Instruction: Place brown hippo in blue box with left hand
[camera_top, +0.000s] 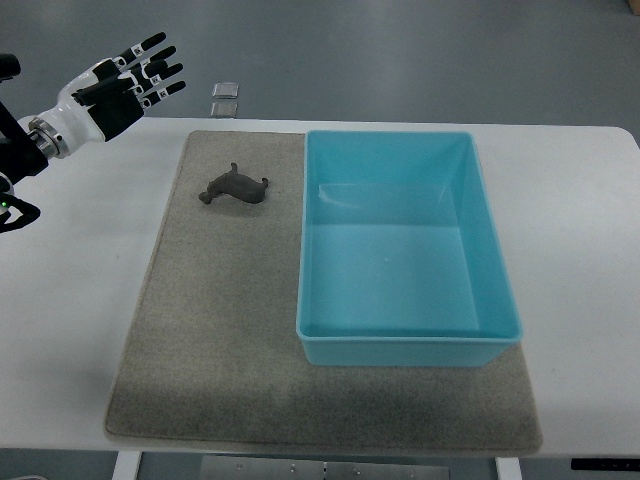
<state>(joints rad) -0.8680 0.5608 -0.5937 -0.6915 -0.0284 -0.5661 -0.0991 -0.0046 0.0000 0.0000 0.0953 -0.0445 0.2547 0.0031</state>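
A small brown hippo toy lies on the grey mat, near the mat's far left part. Just right of it stands the blue box, open-topped and with nothing inside. My left hand hovers at the upper left, beyond the table's far left corner, well up and left of the hippo. Its black-and-white fingers are spread and hold nothing. The right arm does not show.
The white table extends around the mat on all sides but the near one. Two small clear square objects lie on the floor beyond the table's far edge. Table supports show along the bottom edge.
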